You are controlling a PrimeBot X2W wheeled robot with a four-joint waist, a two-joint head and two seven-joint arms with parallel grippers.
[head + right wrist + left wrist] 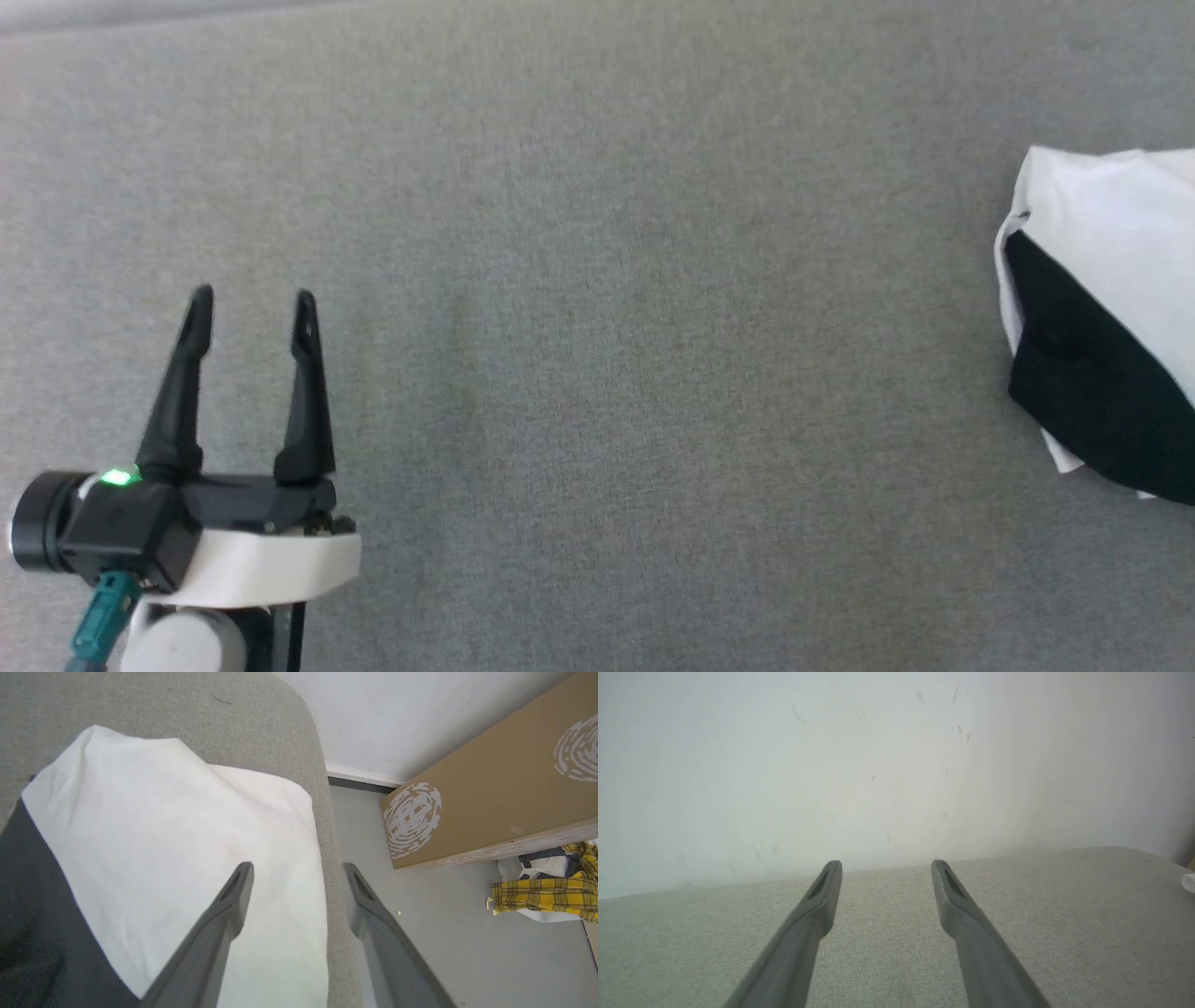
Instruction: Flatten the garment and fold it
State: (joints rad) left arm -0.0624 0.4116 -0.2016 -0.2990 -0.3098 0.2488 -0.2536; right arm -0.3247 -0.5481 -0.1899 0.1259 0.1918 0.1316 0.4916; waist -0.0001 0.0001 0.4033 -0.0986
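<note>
A: Whereabouts of garment [1102, 280]?
B: Found bunched at frame's right edge on table [597, 280]; judged soft, light, limp. Recommended pinching white outer edge. Noted left pincer [252, 299] spread, empty; right pincer [296, 868] spread above garment.

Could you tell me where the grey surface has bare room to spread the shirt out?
The wide stretch of grey fabric-covered table between the open left gripper and the bunched white T-shirt with black parts is bare. It is crowded at the table's right edge, where the T-shirt lies by the rim, close to the open right gripper.
</note>
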